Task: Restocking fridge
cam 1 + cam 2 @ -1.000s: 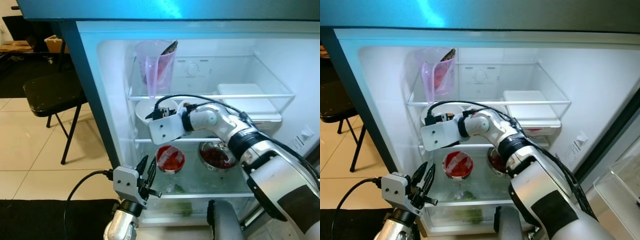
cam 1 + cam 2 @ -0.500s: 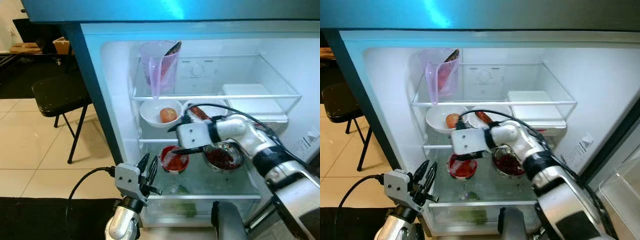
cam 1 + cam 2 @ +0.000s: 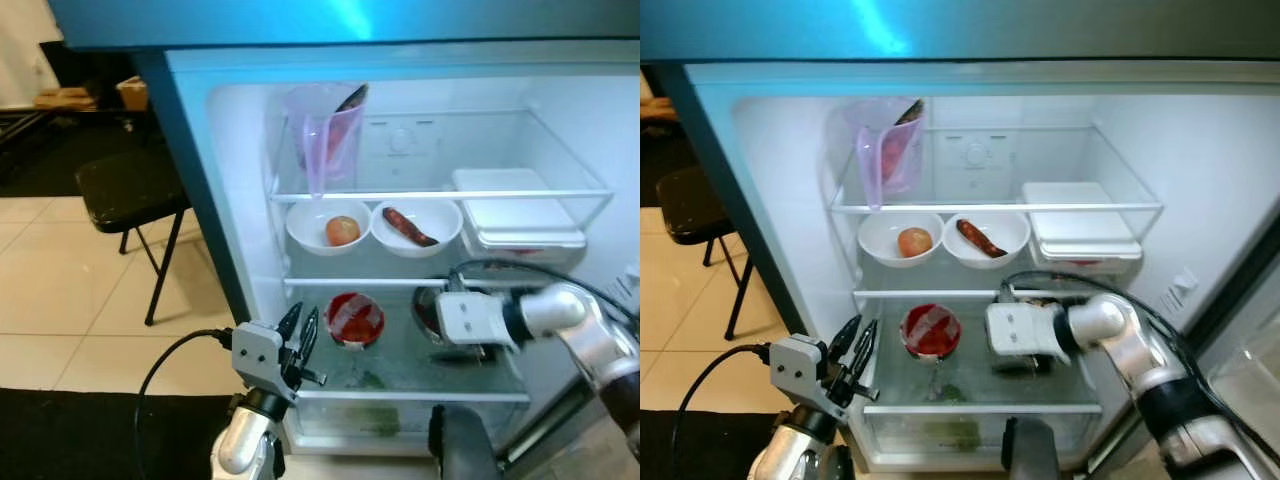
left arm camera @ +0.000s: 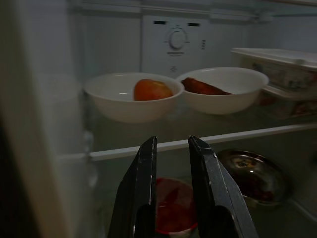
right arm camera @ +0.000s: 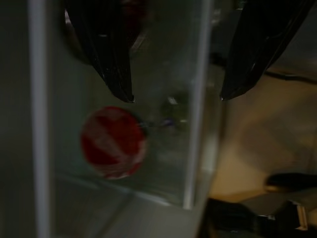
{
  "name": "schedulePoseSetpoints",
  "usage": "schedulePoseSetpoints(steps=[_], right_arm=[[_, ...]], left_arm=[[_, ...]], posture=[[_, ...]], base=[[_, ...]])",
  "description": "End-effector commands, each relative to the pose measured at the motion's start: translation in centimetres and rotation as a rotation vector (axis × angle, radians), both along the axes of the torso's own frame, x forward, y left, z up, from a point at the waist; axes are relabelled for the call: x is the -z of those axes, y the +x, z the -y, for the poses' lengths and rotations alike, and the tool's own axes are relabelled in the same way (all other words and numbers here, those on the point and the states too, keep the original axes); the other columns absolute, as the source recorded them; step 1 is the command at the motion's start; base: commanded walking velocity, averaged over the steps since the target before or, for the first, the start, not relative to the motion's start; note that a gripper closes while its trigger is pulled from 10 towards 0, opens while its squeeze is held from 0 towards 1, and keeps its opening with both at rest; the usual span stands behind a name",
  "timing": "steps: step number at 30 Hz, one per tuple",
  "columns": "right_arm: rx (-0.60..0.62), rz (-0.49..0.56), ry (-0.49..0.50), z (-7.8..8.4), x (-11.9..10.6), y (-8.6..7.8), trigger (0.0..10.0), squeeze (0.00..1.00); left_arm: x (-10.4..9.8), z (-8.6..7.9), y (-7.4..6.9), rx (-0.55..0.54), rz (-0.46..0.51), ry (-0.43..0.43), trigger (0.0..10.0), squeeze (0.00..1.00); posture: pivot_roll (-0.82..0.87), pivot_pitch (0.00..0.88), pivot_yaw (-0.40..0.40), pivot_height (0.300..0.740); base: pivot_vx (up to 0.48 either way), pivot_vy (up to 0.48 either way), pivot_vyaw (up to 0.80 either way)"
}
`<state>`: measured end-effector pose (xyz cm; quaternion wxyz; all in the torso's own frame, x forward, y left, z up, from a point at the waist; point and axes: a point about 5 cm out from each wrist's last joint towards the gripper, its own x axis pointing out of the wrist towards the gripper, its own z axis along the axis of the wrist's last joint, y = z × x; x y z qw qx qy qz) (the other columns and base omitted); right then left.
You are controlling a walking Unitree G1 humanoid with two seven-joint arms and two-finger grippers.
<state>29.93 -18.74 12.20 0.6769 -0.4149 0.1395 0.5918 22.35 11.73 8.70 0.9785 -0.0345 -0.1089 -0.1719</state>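
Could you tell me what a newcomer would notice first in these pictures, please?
The open fridge, lit bright, draws the eye. On its middle shelf, two white bowls sit side by side: one with an orange fruit, one with a sausage. Below, the right end effector is open near a red-covered cup.

Left of the open appliance the floor [image 3: 60, 300] is laid with pale cream tiles, their grout lines running in a wide grid, and a dark mat [image 3: 80, 430] covers the near left corner. A black folding chair [image 3: 125, 190] stands on the tiles further back, its thin legs crossed — its seat in shade. Beyond it, at the far left, the room turns dim, with low wooden furniture [image 3: 70, 98] and a cardboard box [image 3: 130, 92] against a pale wall [image 3: 25, 55].
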Motion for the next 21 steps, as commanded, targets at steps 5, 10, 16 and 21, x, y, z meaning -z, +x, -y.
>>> schedulePoseSetpoints(steps=[5, 10, 16, 21], right_arm=[[-0.028, -0.06, 0.024, -1.0, 0.6, -1.8, 10.0, 0.0], [-0.05, -0.1, 0.158, -3.0, 0.1, -3.3, 10.0, 0.0], [-0.007, -0.145, 0.361, -5.4, 0.0, -4.5, 10.0, 0.0], [0.135, -0.21, 0.572, -6.9, 0.2, -4.4, 10.0, 0.0]], left_arm=[[0.3, -0.5, 0.0, 0.009, -0.01, 0.018, 10.0, 0.0], [0.4, -0.5, 0.1, 0.014, -0.012, 0.024, 10.0, 0.0], [0.4, -0.5, 0.1, 0.016, -0.011, 0.025, 10.0, 0.0], [0.5, -0.5, 0.0, 0.015, -0.015, 0.025, 10.0, 0.0]], posture=[[0.01, 0.0, 0.012, 0.476], [0.0, 0.0, 0.016, 0.476], [0.0, 0.0, 0.007, 0.476], [0.0, 0.0, 0.007, 0.476]], base=[[0.0, 0.0, 0.0], [0.0, 0.0, 0.0], [0.0, 0.0, 0.0], [0.0, 0.0, 0.0]])
